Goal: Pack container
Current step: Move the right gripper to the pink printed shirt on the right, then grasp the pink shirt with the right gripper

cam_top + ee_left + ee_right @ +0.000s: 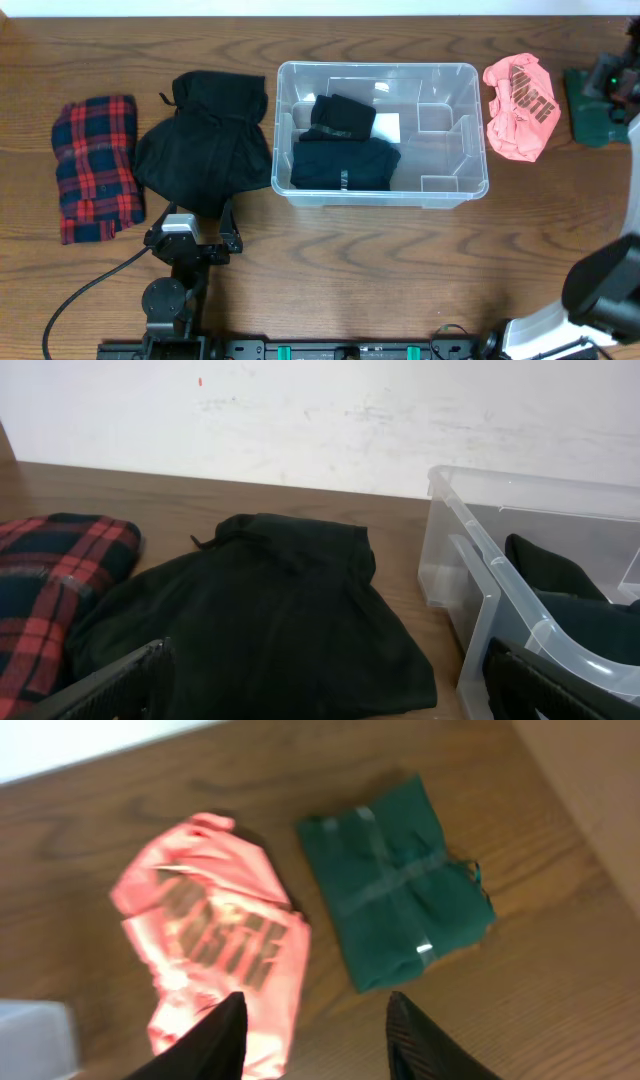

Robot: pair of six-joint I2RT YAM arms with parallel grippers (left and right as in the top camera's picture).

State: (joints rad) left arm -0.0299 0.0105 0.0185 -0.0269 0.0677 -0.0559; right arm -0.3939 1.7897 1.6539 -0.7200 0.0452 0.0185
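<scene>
Starting at the table's left end, a folded red-and-navy plaid cloth lies against a loose black garment. The left gripper is at that garment's near edge, its fingers spread wide with nothing clamped between them; whether they touch the fabric cannot be told. The container stands just to the right of this gripper and a little farther back, its left wall beside the black garment. Inside it, folded black clothes fill the left part, while the right part shows only bare plastic ridges. Right of the container, near its wall, lies a crumpled pink shirt with dark lettering, and beside that a folded dark green cloth. The right gripper hangs above these two, well right of the container, its jaws parted and empty.
</scene>
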